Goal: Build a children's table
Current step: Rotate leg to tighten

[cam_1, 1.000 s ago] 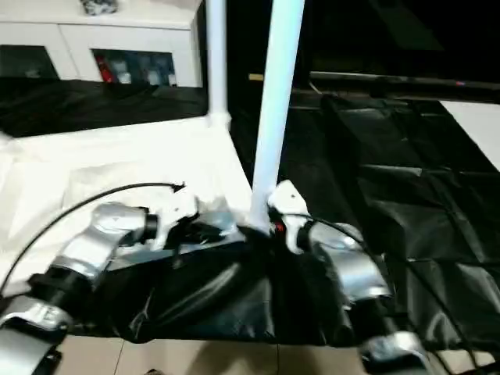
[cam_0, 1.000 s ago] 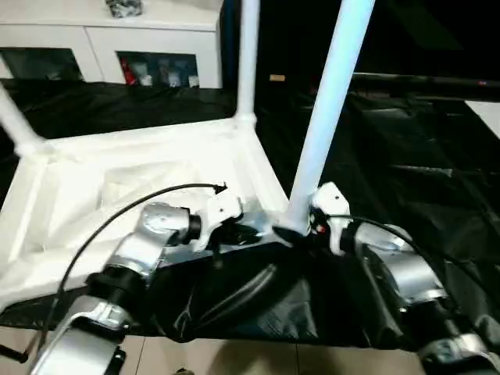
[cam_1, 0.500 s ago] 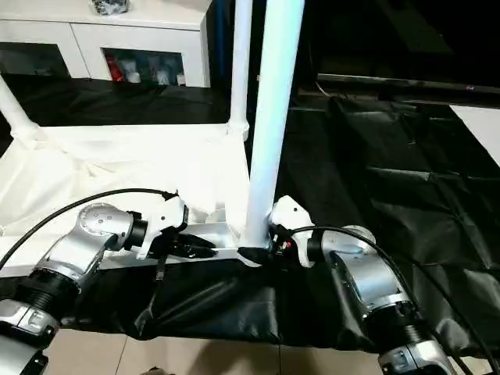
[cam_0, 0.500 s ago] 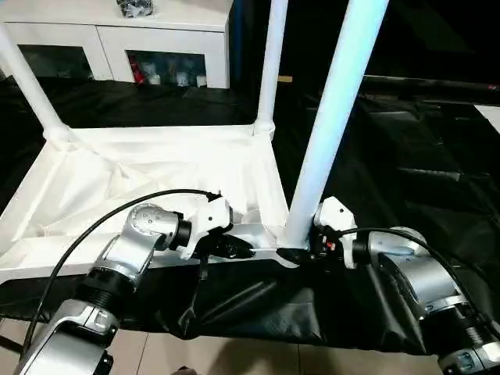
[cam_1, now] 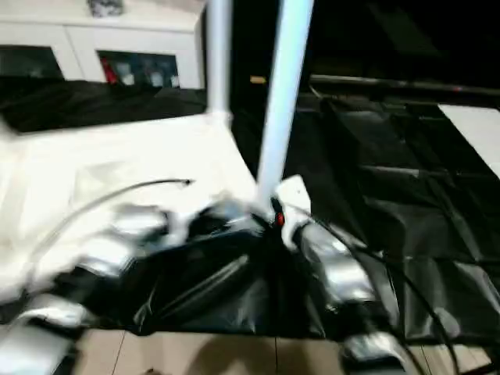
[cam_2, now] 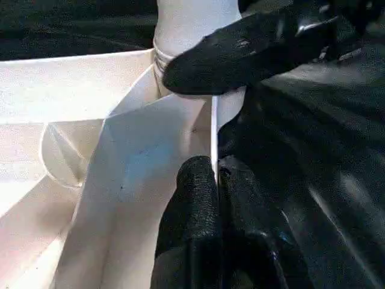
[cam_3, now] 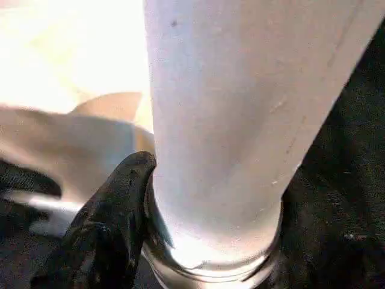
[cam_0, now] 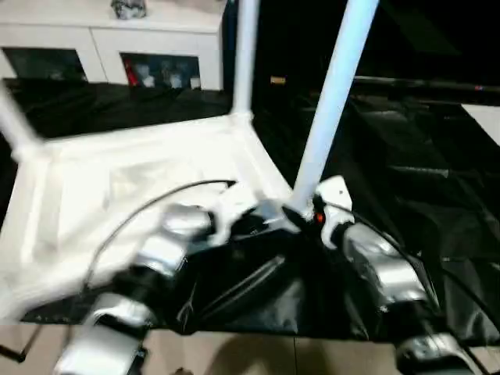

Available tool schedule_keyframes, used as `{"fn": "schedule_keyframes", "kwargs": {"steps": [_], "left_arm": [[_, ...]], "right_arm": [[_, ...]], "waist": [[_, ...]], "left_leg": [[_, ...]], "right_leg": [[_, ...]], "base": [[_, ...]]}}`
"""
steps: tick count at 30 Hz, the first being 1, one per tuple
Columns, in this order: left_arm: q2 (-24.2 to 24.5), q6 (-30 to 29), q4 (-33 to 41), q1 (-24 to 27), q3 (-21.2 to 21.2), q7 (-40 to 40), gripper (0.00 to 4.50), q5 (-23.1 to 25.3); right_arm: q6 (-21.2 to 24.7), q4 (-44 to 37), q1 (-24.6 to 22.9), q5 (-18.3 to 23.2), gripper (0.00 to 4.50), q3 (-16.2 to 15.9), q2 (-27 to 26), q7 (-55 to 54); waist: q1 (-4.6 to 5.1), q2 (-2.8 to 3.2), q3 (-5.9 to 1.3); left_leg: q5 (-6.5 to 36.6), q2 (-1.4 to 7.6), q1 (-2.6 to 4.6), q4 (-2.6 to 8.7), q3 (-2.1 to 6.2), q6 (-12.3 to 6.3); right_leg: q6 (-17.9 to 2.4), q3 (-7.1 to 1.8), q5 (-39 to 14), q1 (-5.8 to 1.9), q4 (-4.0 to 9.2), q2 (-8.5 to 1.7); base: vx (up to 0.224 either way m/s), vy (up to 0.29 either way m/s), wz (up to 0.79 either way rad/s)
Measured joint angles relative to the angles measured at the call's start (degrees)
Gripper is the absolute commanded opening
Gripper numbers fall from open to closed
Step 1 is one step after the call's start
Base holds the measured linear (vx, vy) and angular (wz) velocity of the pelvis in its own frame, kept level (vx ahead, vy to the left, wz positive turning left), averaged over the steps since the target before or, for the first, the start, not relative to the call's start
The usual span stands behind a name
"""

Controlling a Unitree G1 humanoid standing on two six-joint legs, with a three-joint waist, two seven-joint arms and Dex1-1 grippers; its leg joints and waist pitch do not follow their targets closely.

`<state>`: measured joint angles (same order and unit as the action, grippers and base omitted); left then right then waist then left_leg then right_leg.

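Left gripper (cam_2: 216, 180): my fingers pinch the thin raised rim (cam_2: 214, 129) of the upturned table top (cam_0: 117, 195)
Right gripper (cam_3: 198, 211): my fingers clasp the near corner leg (cam_0: 328, 109) at its base
Table: on black sheeting (cam_0: 406, 172), legs pointing up

— Is there any text, label or number that one can read here?

— No, nothing can be read. The white table top (cam_0: 117, 187) and its legs (cam_0: 332, 101) are plain. The items behind the cabinet (cam_0: 168, 47) glass are too blurred to show any letters.

— And on the robot?

— No readable marking there.
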<state>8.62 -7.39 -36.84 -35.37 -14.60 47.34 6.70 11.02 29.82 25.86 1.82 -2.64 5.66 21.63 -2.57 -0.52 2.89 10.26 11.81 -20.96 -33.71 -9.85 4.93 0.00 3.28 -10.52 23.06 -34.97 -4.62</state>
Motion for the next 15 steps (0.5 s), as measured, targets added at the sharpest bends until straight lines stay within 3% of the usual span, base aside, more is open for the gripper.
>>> {"fn": "schedule_keyframes", "kwargs": {"steps": [4, 5, 9, 15], "left_arm": [[-1.1, 0.0, -0.6, -0.3, 0.0, -2.6, 0.00, 1.0], [-1.2, 0.0, -0.6, -0.3, 0.0, -2.5, 0.00, 1.0], [-1.2, 0.9, -0.6, -0.3, 0.0, -1.9, 0.00, 1.4], [0.6, 2.6, -0.5, -0.3, -0.4, 1.7, 0.00, 0.9]], "right_arm": [[-0.5, 2.0, 1.5, -1.0, 2.69, 0.2, -1.9, -5.2], [-0.8, 2.1, 1.5, -1.0, 3.03, 0.5, -2.1, -5.1], [-1.3, 2.4, 1.5, -0.2, 3.41, 1.8, -2.7, -4.3], [-1.3, 1.5, 1.0, 0.8, 3.99, 0.9, -0.6, 1.3]], "waist": [[0.15, 0.15, -0.08], [0.17, 0.23, -0.13], [0.26, 0.28, -0.13], [0.25, 0.36, -0.07]], "left_leg": [[0.0, 0.02, -0.02, 0.10, 0.02, 0.00], [0.0, 0.02, -0.02, 0.09, 0.02, 0.00], [0.0, 0.02, -0.04, 0.09, 0.01, 0.00], [0.0, 0.04, -0.07, 0.17, 0.03, 0.00]], "right_leg": [[0.0, 0.05, 0.0, 0.01, -0.01, 0.01], [0.0, 0.05, 0.0, 0.01, 0.00, 0.01], [-0.2, 0.04, 0.2, 0.01, 0.00, 0.01], [-0.3, 0.11, 0.2, 0.05, 0.02, 0.02]], "base": [[0.000, 0.000, 0.00], [0.000, 0.000, 0.00], [0.000, 0.000, 0.00], [0.000, 0.000, 0.00]]}}
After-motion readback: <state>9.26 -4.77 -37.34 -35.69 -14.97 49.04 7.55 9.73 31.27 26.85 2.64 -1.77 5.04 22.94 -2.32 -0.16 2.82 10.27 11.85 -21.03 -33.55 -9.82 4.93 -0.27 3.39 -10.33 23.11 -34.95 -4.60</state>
